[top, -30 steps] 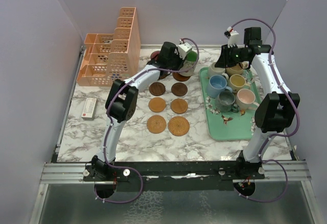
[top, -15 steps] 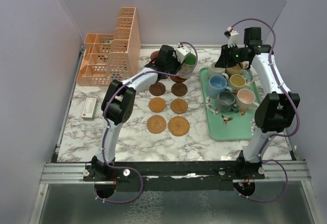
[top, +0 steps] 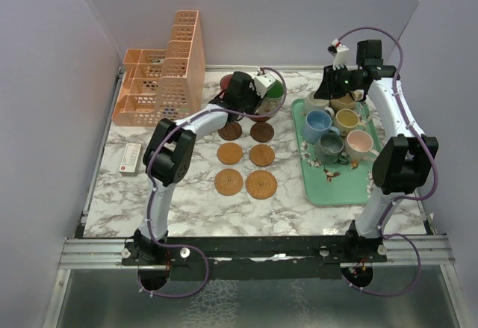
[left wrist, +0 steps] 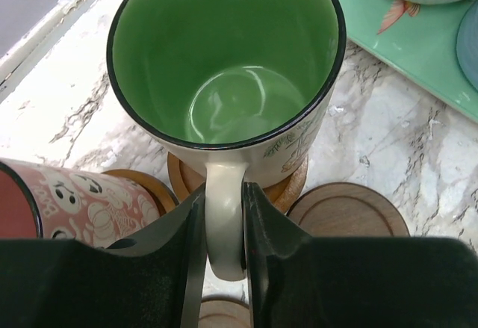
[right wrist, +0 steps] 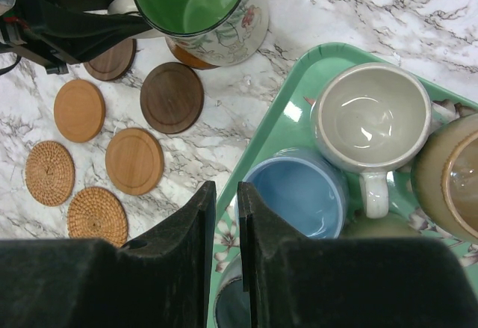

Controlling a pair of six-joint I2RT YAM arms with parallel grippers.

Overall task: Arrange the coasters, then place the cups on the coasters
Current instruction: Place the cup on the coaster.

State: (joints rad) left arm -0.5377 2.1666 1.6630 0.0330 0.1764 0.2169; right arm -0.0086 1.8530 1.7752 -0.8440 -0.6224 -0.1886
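Far end of the coaster rows: I see the green mug [left wrist: 224, 66] upright over a light-brown coaster [left wrist: 295, 186]. It sits off-centre, so the disc's edge shows past its base. I cannot tell whether its weight is fully down.
Left gripper [left wrist: 224, 227]: pinched on the green mug's cream handle, one finger on each side.
Red mug [left wrist: 71, 201]: just left of the green mug on a neighbouring coaster [left wrist: 142, 182]. It has a pink patterned outside and a red inside, and is mostly cut off in my left wrist view.
Bare coasters: six lie flat in two columns of three, on my side of the two mugs. The farthest pair is dark wood [right wrist: 171, 96], and the left arm partly covers one of them. The middle pair is pale wood [right wrist: 134, 161], and the nearest pair is woven [right wrist: 98, 214]. None of them touch.
Right gripper [right wrist: 225, 216]: hanging above the left rim of the mint-green tray [right wrist: 299, 59], over the blue mug. Its fingers are drawn in to a narrow slit with nothing between them.
Tray load: six mugs stand close together. From the overhead view they are the cream mug [right wrist: 371, 119], the blue mug [right wrist: 295, 197], the tan mug [right wrist: 452, 171], the yellow mug [top: 347, 120], the grey mug [top: 329, 147] and the pink mug [top: 360, 143].
Left side of the marble table [top: 187, 208]: a peach lattice organiser [top: 160, 81] stands at the far left. A small white box [top: 131, 158] lies nearer me, well apart from the coasters.
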